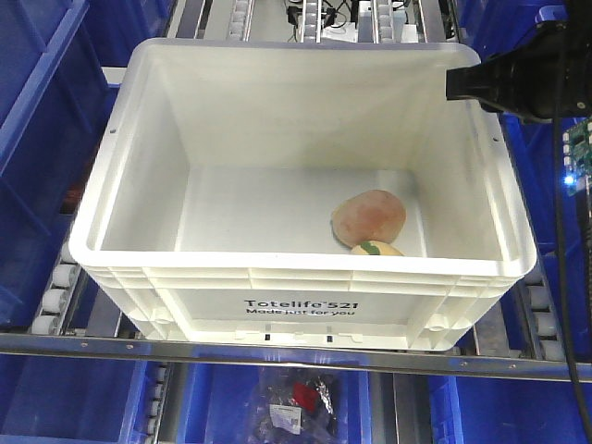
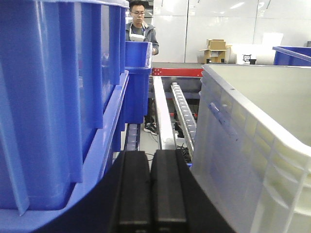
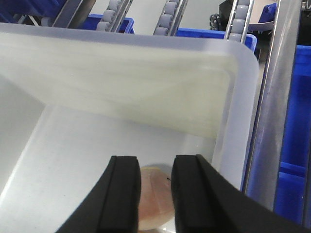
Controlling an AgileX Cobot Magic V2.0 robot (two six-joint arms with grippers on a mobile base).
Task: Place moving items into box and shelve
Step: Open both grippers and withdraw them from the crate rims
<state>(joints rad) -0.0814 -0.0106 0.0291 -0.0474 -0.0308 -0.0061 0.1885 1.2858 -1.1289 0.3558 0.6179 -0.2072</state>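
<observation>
The white box (image 1: 301, 310) sits on the roller rails of the shelf (image 1: 277, 356), between blue bins (image 1: 37, 120). Both toys are already inside it. The brownish-pink toy (image 1: 369, 218) lies on the floor of the box near the front wall, and the pale yellow toy (image 1: 376, 248) with its green strip lies touching it, half hidden behind the rim.

The right claw (image 3: 155, 194) hangs above the box, near its right back corner. Its two fingers stand a little apart, with nothing between them, and the brownish-pink toy (image 3: 155, 199) is seen below, through the gap. The left claw (image 2: 149, 189) is outside the box, low beside its left wall, with the blue bins on its other side. Its fingers are pressed together and hold nothing. A man (image 2: 140, 29) stands far behind it in the room.

I judge that the packing part is done. What remains, it seems, is to push the box deeper into the shelf.
</observation>
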